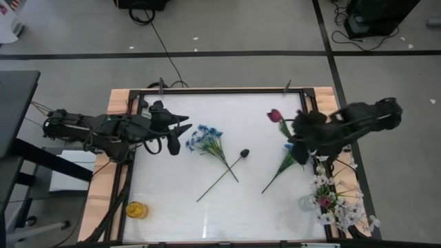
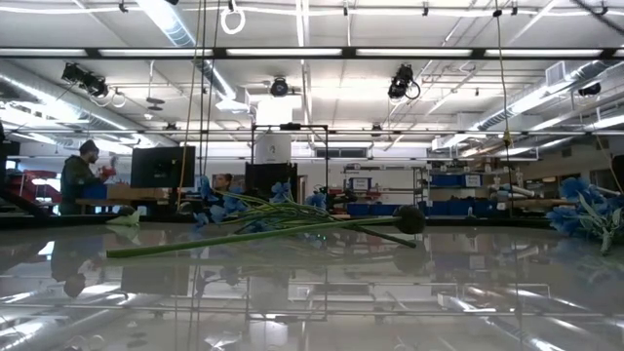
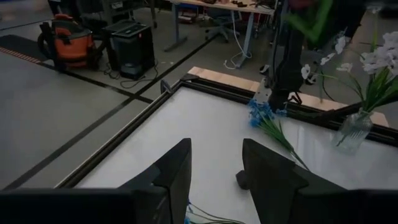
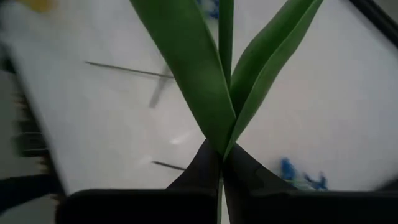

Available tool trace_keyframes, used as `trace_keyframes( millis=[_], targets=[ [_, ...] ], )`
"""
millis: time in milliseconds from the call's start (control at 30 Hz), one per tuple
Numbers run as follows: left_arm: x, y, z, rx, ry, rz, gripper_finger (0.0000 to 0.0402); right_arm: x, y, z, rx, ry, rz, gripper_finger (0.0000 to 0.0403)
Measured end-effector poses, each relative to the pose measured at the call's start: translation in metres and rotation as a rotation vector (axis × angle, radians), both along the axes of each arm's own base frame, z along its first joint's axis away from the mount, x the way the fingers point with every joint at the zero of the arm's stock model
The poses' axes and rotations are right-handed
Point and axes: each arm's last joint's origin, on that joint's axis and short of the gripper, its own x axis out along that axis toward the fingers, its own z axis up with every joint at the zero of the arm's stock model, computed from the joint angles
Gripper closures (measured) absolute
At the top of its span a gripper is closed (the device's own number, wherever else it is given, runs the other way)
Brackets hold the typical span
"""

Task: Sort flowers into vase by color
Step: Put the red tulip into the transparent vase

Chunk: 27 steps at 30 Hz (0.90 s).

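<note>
White tabletop (image 1: 207,213), framed in black and edged with wood, is shown from above with both arms reaching over it. On the right side the right gripper (image 1: 295,134) is closed on the stem of a red tulip (image 1: 275,115), whose bud is carried just inboard of the fingers; the right wrist view confirms the clamp, with two green leaves (image 4: 211,81) rising from between the closed fingers. A glass vase (image 1: 311,202) already filled with white flowers (image 1: 341,207) stands at the right front corner, and a yellow vase (image 1: 136,209) stands at the left front corner. For the step in hand, the tulip is best kept upright and the stem lowered tip first into a vase mouth before release. The left gripper (image 1: 180,129) hovers with fingers apart beside a blue bunch (image 1: 207,140) lying flat. A black bud (image 1: 244,153) and a second blue sprig (image 1: 288,160) lie mid-table. Only the low view shows people in the room behind.
</note>
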Motion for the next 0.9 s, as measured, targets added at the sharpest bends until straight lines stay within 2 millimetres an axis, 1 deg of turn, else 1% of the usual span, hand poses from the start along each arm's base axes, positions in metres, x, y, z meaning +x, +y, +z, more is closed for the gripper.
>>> trace_keyframes(
  millis=[100, 200, 267, 333, 400, 500, 600, 733, 900],
  targets=[
    [0.0, 0.0, 0.0, 0.0, 0.0, 0.0, 0.0253, 0.02, -0.008, -0.011, -0.023, 0.108, -0.022, 0.0391],
    [0.0, 0.0, 0.0, 0.0, 0.0, 0.0, 0.0253, 0.035, -0.013, -0.026, 0.011, 0.211, -0.032, 0.0391],
    [0.0, 0.0, 0.0, -0.001, 0.0, 0.0, 0.0253, 0.039, -0.013, -0.039, 0.043, 0.283, -0.023, 0.0391],
    [0.0, 0.0, 0.0, -0.002, -0.001, 0.001, 0.0253, 0.039, -0.012, -0.056, 0.077, 0.361, -0.006, 0.0391],
    [0.0, 0.0, 0.0, -0.001, -0.001, 0.0, 0.0253, 0.036, -0.01, -0.074, 0.118, 0.443, 0.004, 0.0391],
    [0.0, 0.0, 0.0, -0.003, -0.001, 0.001, 0.0253, 0.024, -0.01, -0.101, 0.208, 0.546, 0.016, 0.0391],
    [0.0, 0.0, 0.0, -0.003, -0.002, 0.001, 0.0253, 0.012, -0.009, -0.123, 0.314, 0.592, 0.013, 0.0391],
    [0.0, 0.0, 0.0, -0.003, -0.001, 0.001, 0.0253, -0.002, -0.006, -0.144, 0.424, 0.618, 0.018, 0.0391],
    [0.0, 0.0, 0.0, -0.003, -0.001, 0.001, 0.0253, -0.02, -0.001, -0.163, 0.505, 0.716, 0.033, 0.0391]
  ],
)
